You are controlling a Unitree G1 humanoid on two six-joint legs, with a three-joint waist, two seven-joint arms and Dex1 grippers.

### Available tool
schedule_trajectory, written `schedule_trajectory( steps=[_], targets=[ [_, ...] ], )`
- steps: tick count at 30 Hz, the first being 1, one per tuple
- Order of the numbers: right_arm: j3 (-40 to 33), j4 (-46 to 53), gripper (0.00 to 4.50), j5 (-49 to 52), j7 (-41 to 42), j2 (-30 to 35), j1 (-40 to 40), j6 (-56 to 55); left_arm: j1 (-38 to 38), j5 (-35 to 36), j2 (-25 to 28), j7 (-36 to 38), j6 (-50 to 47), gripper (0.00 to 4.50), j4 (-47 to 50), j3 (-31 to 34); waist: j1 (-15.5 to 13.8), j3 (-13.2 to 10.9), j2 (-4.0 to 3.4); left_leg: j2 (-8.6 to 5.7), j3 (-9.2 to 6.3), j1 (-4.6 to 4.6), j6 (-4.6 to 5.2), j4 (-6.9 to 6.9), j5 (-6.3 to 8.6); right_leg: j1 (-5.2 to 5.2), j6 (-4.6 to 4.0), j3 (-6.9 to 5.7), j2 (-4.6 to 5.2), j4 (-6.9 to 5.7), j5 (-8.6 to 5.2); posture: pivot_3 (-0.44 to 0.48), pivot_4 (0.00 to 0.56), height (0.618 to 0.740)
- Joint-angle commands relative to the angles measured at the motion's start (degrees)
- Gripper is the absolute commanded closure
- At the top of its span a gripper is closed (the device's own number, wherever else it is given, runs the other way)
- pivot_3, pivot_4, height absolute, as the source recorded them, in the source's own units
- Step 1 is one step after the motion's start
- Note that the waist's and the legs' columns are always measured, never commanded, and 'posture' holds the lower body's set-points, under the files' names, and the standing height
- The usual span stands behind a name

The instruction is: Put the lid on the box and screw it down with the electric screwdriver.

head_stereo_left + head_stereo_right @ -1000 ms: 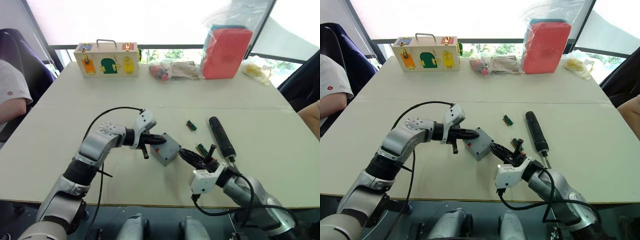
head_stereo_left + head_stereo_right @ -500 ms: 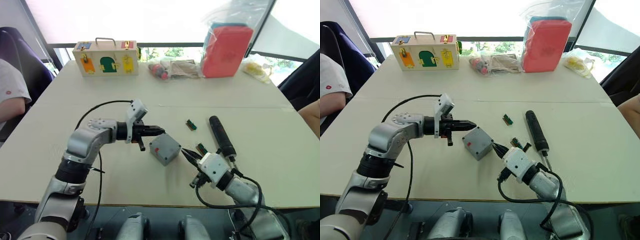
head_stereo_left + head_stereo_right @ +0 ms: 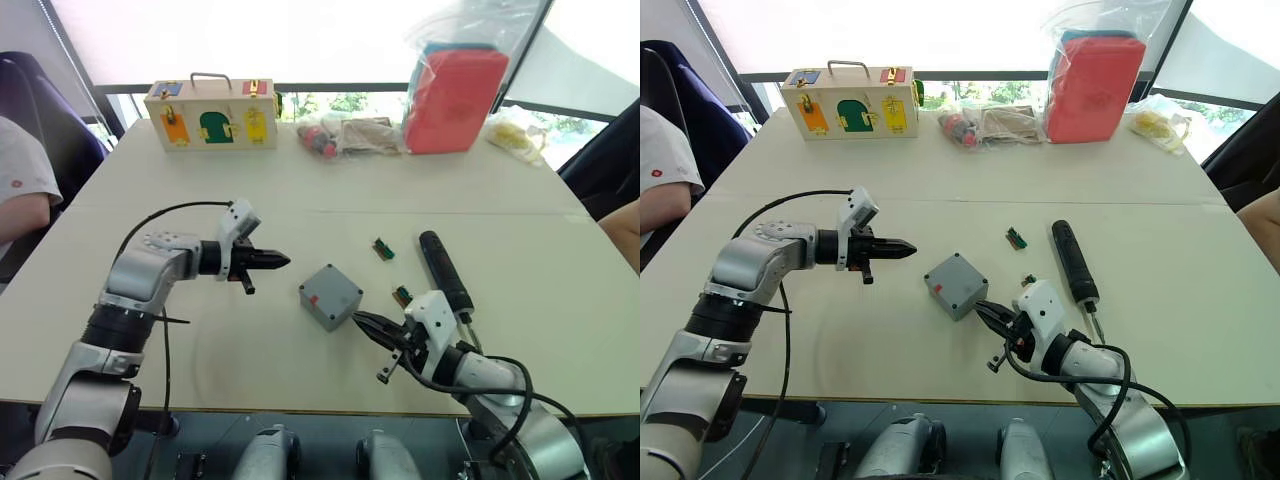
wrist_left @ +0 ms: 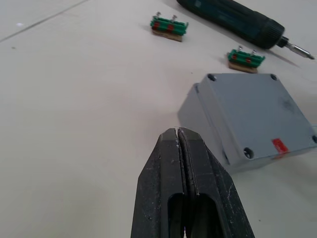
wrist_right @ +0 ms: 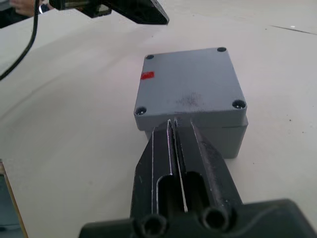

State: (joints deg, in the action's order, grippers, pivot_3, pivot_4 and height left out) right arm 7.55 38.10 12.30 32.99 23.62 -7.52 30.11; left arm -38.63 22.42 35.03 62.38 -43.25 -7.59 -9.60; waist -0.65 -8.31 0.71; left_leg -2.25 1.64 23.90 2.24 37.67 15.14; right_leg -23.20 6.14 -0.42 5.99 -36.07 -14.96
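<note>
The grey box [image 3: 322, 314] stands mid-table with the lid [image 3: 331, 287] lying flat on top of it; corner screw holes and a small red mark show on the lid [image 5: 190, 84]. My left gripper [image 3: 286, 261] is shut and empty, a short way left of the box. Shut as well, my right gripper [image 3: 357, 318] has its tips right at the box's near side [image 5: 218, 136]; I cannot tell whether they touch. The black electric screwdriver [image 3: 443, 270] lies on the table to the right of the box.
Two small green bit holders [image 3: 382, 250] [image 3: 403, 296] lie between box and screwdriver. Along the far edge stand a wooden latch box [image 3: 212, 117], bagged items [image 3: 340, 138] and a red pouch in plastic [image 3: 452, 100]. A person [image 3: 20, 190] sits at left.
My left gripper has drawn back to the left, away from the box it was touching. The right gripper has turned in place, its tips still near the box. The box has stayed put.
</note>
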Motion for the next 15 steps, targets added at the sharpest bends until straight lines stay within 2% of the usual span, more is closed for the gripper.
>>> schedule_trajectory(
  steps=[1,15],
  targets=[
    [-0.1,1.4,4.45,1.2,-0.8,0.1,0.8,0.6,0.8,0.0,-0.6,1.0,0.5,4.50,2.2,-1.1,0.0,0.0,0.00,0.00,0.00,0.12,-0.02,0.00,-0.01,-0.04,0.00,0.00,0.00,-0.03,0.00,0.000,0.150,0.740],
    [2.1,-2.0,4.45,0.3,-1.5,0.2,3.6,0.6,-0.9,-1.3,-3.4,0.7,1.4,4.50,0.3,-2.4,0.0,0.0,0.00,0.00,0.00,0.34,-0.04,0.04,-0.06,-0.21,-0.02,-0.02,-0.05,-0.04,0.03,0.000,0.150,0.740]
  ],
)
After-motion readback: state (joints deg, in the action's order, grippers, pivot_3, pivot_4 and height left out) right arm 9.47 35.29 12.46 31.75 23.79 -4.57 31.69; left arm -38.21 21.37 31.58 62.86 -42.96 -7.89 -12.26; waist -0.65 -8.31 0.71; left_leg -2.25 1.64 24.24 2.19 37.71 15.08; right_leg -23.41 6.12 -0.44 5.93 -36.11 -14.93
